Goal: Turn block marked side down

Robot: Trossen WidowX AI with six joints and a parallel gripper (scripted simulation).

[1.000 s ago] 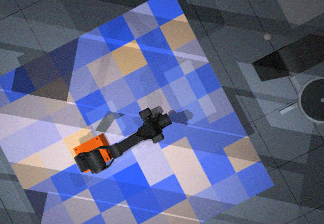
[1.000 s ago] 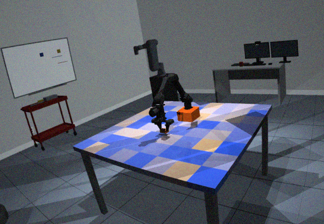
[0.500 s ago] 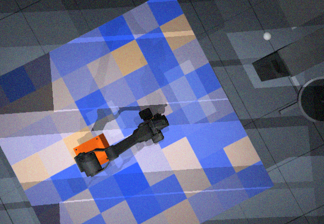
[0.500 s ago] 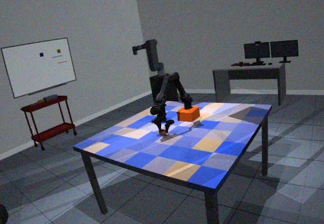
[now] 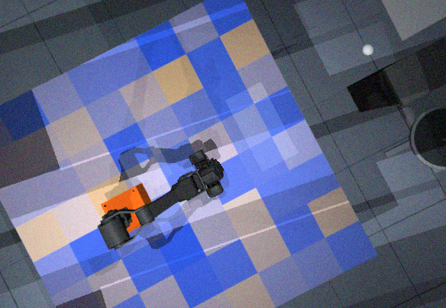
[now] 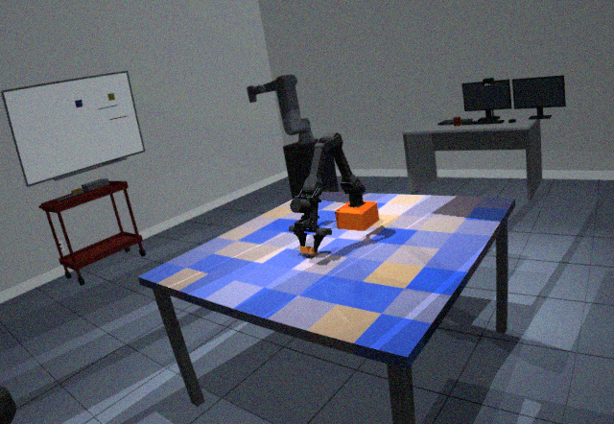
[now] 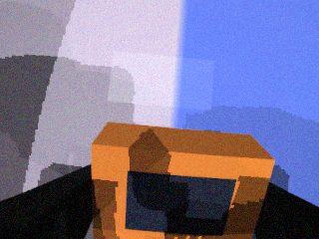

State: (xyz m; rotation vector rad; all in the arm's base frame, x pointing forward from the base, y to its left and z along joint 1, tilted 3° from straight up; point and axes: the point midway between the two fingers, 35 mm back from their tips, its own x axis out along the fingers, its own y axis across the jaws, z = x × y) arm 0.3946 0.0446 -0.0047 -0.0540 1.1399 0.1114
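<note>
A small orange block (image 7: 181, 159) (image 6: 307, 249) with a dark square panel on one face sits between my fingers. In the wrist view the dark panel faces the camera. My gripper (image 7: 175, 182) (image 6: 310, 244) (image 5: 209, 173) points down and is shut on the block, holding it low over the patchwork table (image 6: 346, 321) (image 5: 230, 45). I cannot tell whether the block touches the table top. In the overhead view the wrist hides the block.
The arm's orange base box (image 5: 125, 199) (image 6: 356, 215) stands on the table behind the gripper. Off the table are a red cart (image 6: 91, 225), a whiteboard (image 6: 74, 124), a desk with monitors (image 6: 476, 134) and a second grey arm (image 6: 290, 106).
</note>
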